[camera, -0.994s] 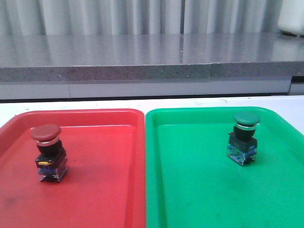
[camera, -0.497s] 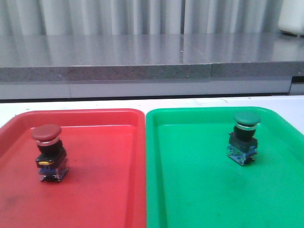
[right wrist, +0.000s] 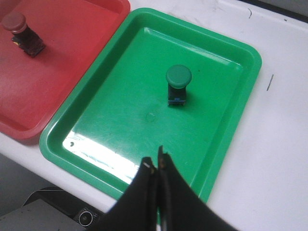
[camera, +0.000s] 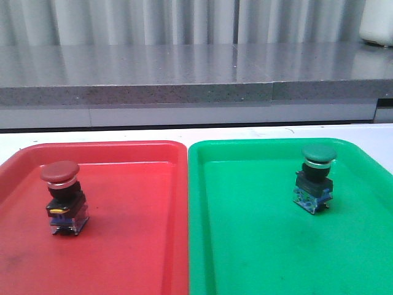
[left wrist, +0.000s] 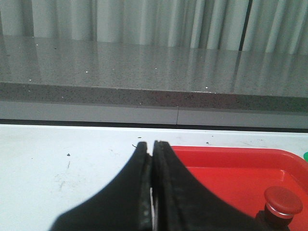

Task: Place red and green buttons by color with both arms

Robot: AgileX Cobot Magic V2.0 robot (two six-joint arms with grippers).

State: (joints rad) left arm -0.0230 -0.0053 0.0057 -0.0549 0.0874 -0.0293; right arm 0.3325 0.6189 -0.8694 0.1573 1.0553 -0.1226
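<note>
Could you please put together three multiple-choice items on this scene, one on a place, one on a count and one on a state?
1. Where does the dark green mushroom-head push-button stand?
A. On the bare white table
B. In the green plastic tray
C. In the red plastic tray

2. How many push-buttons are in view?
A. One
B. Two
C. Three

3. How are the left gripper's fingers set?
A. Pressed together with nothing between them
C. Spread wide
B. Clamped on a button

Answers:
1. B, since the front view shows the green button upright inside the green tray.
2. B, since only that one and the dark red mushroom-head push-button in the red tray appear.
3. A, since the left wrist view shows the black fingers touching, with the red button off to one side.
</note>
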